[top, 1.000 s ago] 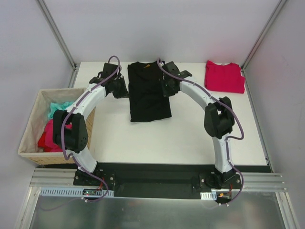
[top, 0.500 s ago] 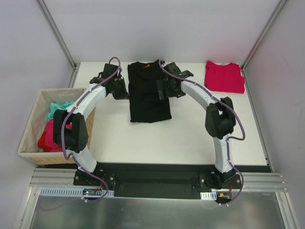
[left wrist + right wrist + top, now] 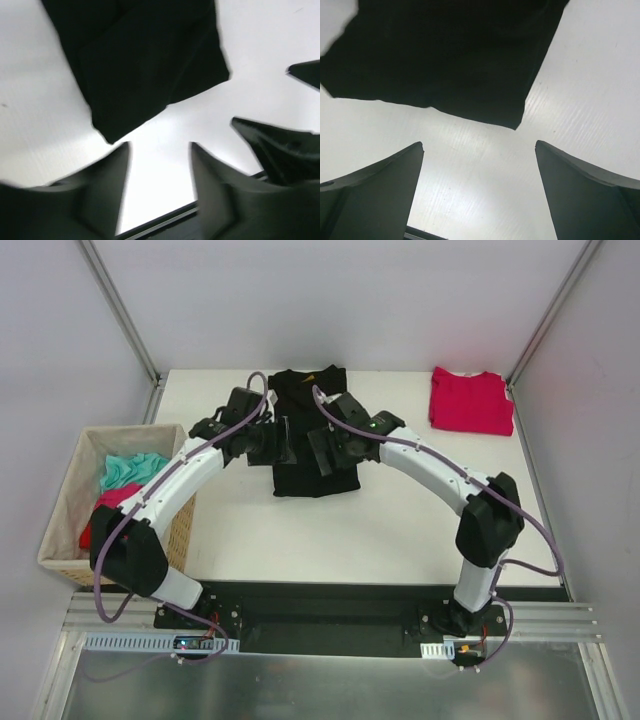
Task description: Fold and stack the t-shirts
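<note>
My right gripper [image 3: 479, 146] gapes wide, my left gripper [image 3: 159, 149] partly parted, both empty beside the black t-shirt [image 3: 445, 60]; pinching one layer could unfold it.

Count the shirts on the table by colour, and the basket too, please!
Black shirt: 1
Red shirt: 1
Basket: 1
Total: 3
</note>
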Available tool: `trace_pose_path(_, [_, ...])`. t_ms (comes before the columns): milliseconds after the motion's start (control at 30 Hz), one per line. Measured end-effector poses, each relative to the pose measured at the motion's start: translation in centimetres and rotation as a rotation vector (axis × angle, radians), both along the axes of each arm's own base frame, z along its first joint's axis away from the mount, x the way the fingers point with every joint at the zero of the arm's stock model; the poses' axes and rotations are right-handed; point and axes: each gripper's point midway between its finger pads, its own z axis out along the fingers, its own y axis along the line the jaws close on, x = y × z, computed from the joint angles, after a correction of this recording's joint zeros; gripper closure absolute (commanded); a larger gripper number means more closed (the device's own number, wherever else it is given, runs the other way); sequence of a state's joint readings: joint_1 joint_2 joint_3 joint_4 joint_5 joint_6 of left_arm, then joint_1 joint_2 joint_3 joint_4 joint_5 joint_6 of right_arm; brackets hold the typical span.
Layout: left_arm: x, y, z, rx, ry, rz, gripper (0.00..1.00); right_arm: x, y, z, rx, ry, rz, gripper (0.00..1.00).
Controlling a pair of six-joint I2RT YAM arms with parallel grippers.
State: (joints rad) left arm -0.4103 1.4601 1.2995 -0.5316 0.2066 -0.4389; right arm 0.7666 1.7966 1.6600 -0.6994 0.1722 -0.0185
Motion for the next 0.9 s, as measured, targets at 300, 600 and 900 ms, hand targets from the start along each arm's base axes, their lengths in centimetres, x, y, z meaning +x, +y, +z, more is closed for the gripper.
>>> trace_pose_path(300, [0.4,1.4,-6.0,0.151,0.141,0.028,0.25,1.6,-0.9,-4.6,-0.088,0.079,-0.034,0.03])
trace_pose_path(600, [5.8,0.8,-5.8,0.162,0.112,0.065,0.25,6.4,-0.4,-3.3,-0.038,0.029,-0.079,0.05])
trace_pose_path(900, [9.1,2.6,-9.4,0.180,0.189,0.125,0.28,9.3,-2.0,-7.4,-0.069,0.096,-0.131,0.19])
